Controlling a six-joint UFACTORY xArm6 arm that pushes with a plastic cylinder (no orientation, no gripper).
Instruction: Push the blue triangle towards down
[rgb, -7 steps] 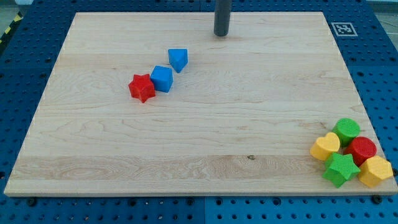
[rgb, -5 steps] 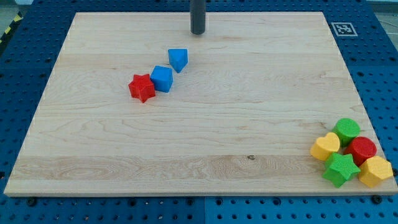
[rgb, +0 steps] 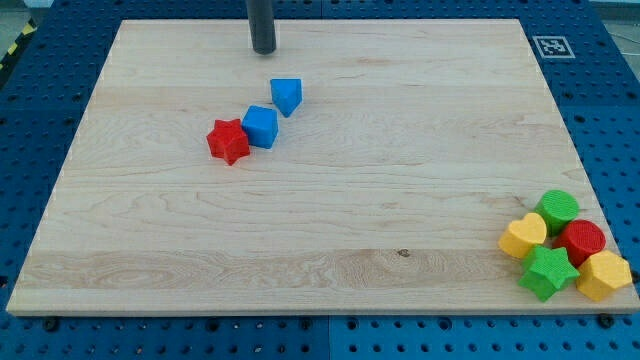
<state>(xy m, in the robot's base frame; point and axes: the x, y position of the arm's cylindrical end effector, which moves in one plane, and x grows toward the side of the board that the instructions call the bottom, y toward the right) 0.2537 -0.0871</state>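
Observation:
The blue triangle (rgb: 287, 96) lies on the wooden board (rgb: 320, 220), upper left of centre. A blue cube (rgb: 261, 127) sits just below and to the left of it, and a red star (rgb: 229, 141) touches the cube's left side. My tip (rgb: 263, 50) stands near the board's top edge, above and slightly left of the blue triangle, clear of it by a small gap.
A cluster sits at the board's bottom right corner: a green cylinder (rgb: 556, 209), a yellow heart (rgb: 523, 236), a red cylinder (rgb: 582, 240), a green star (rgb: 548, 272) and a yellow hexagon-like block (rgb: 604, 275). A marker tag (rgb: 549, 46) is at the top right.
My tip has slid left along the top edge, from right of the blue triangle to above and left of it. No block has moved.

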